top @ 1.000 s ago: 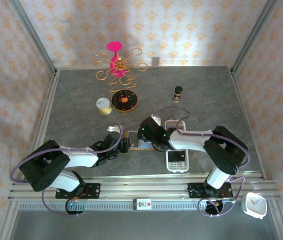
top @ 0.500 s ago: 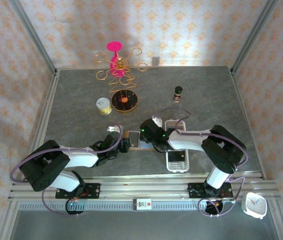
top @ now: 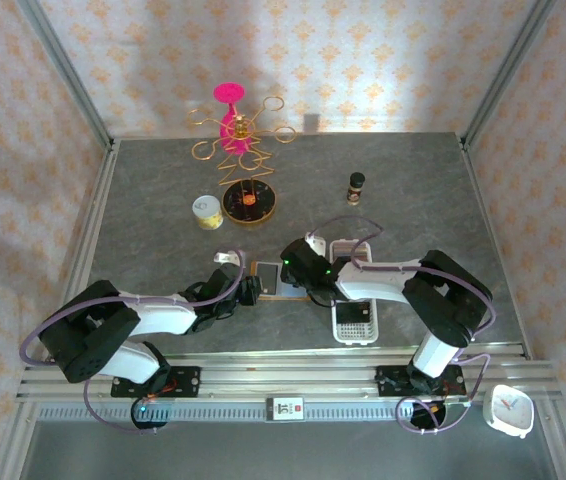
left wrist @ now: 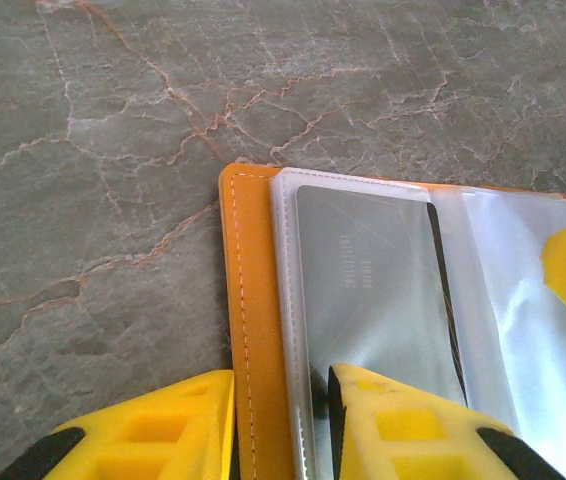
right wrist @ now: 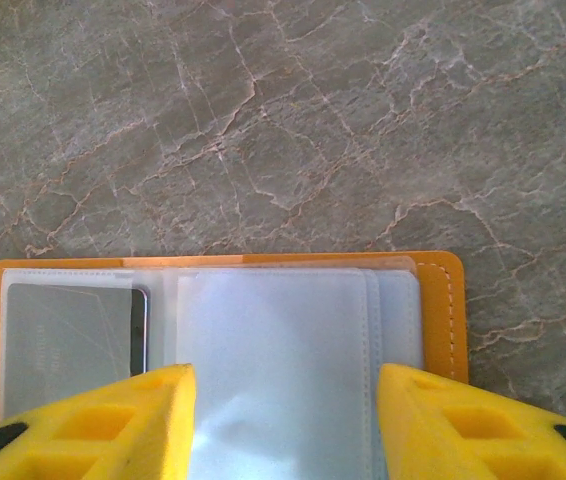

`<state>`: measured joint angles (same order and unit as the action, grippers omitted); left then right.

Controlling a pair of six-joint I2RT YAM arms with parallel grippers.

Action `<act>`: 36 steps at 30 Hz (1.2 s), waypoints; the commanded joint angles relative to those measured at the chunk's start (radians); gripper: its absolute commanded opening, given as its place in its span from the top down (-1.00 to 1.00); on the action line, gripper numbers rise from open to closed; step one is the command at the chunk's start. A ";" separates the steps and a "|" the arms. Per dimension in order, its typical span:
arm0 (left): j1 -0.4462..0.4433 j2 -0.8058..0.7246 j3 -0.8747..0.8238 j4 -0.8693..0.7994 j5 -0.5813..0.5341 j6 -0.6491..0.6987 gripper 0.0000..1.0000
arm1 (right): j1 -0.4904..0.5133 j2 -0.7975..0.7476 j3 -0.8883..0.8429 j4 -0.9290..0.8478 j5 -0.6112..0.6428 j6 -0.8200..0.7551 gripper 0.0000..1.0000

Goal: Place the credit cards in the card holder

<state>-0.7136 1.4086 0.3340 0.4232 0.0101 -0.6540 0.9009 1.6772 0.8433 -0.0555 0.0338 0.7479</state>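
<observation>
**Card holder open flat between both arms, one card mostly in**

Position: the orange card holder lies open on the grey marbled worktop, clear sleeves facing up. Its long axis runs left to right, from one arm to the other. A grey card sits mostly inside the left-hand sleeve pocket.

Left gripper: the fingers are partly parted and stand astride the holder's left edge. One is outside the orange cover and one is on the sleeve over the card. I cannot tell whether they nip the cover or only pin it down.

Right gripper: the fingers are spread wide over the empty clear leaf on the holder's right half, with no card between them.

Supply: a white slotted tray stands just beside the holder on the right, partly under the right arm. A dark rectangle toward its near end may be another card, but it is too small to confirm.

Assessment: the task appears partly done. The empty leaf lies directly below the right fingers, and the likely supply lies to their right. The right arm is therefore nearer for the fetch, and the left seems best placed to steady the holder. A fresh card would need its long edge squared to the pocket mouth, or the thin leaf may buckle.
</observation>
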 commanded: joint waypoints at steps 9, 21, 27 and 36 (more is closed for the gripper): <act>0.000 -0.022 -0.013 0.005 -0.025 0.001 0.39 | 0.007 0.011 -0.013 0.037 -0.041 -0.001 -0.01; 0.001 -0.018 -0.012 0.005 -0.027 -0.001 0.39 | 0.007 0.008 0.005 0.055 -0.077 0.009 -0.03; 0.000 -0.020 -0.012 0.003 -0.027 0.001 0.40 | 0.007 0.029 0.017 0.076 -0.111 0.026 -0.05; 0.000 -0.024 -0.013 0.002 -0.029 0.002 0.40 | 0.007 0.017 0.020 0.128 -0.157 0.054 -0.06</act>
<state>-0.7136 1.4086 0.3336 0.4232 0.0101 -0.6540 0.9009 1.6890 0.8444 0.0437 -0.1135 0.7818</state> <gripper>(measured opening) 0.300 0.529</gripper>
